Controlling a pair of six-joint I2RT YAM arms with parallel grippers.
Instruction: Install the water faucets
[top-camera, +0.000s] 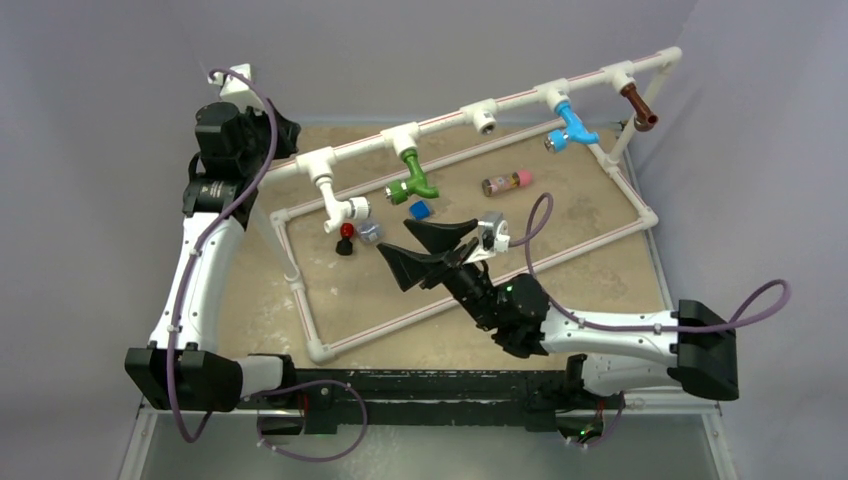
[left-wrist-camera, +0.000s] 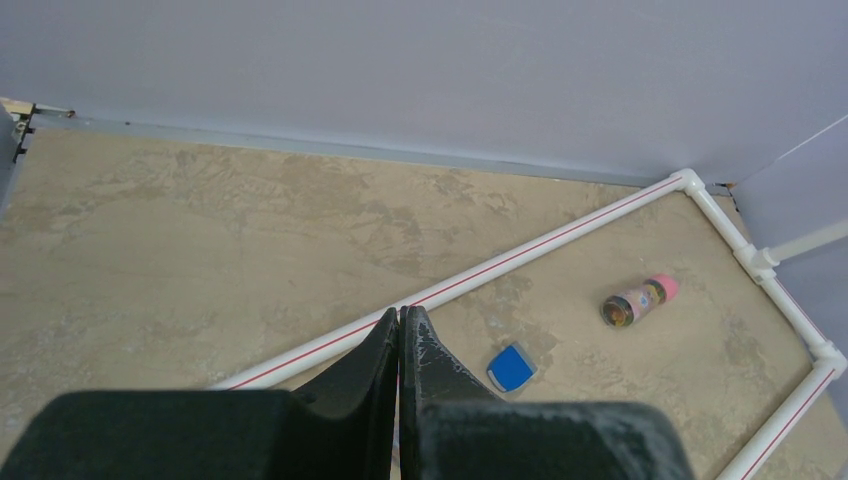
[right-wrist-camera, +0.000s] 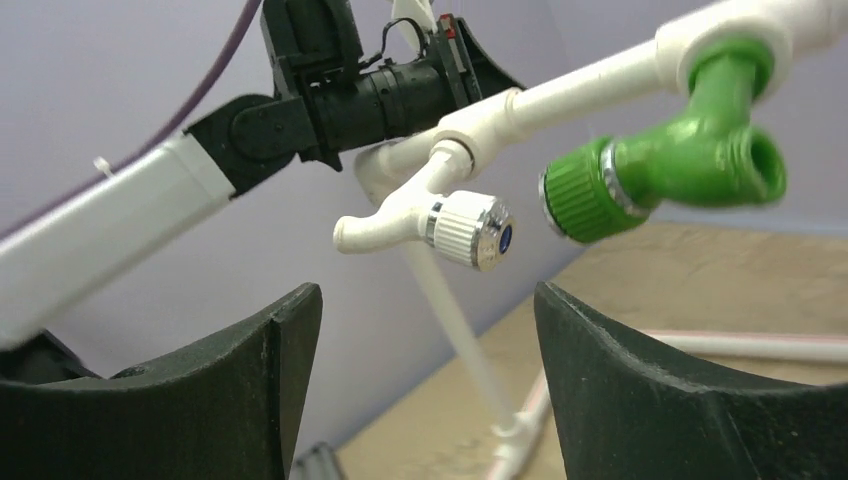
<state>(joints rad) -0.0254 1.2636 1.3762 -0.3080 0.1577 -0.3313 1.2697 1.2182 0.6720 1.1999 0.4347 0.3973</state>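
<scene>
Four faucets hang from the upper rail of the white pipe frame (top-camera: 440, 125): white (top-camera: 345, 210), green (top-camera: 412, 180), blue (top-camera: 572, 128) and brown (top-camera: 637, 105). One T-fitting (top-camera: 485, 120) between green and blue holds none. My right gripper (top-camera: 393, 237) is open and empty, just in front of and below the white and green faucets. In the right wrist view the white faucet (right-wrist-camera: 420, 215) and green faucet (right-wrist-camera: 680, 165) hang above the gripper (right-wrist-camera: 428, 300). My left gripper (top-camera: 292, 131) is at the rail's left end; it is shut and empty in its wrist view (left-wrist-camera: 400, 315).
A small blue cube (top-camera: 420, 209) (left-wrist-camera: 511, 367) and a pink-capped bottle (top-camera: 506, 182) (left-wrist-camera: 638, 301) lie inside the frame. A red-and-black piece (top-camera: 346, 238) and a grey piece (top-camera: 369, 232) lie on the floor, far below the right fingertips. The left arm (right-wrist-camera: 330, 90) is to the left of the white faucet.
</scene>
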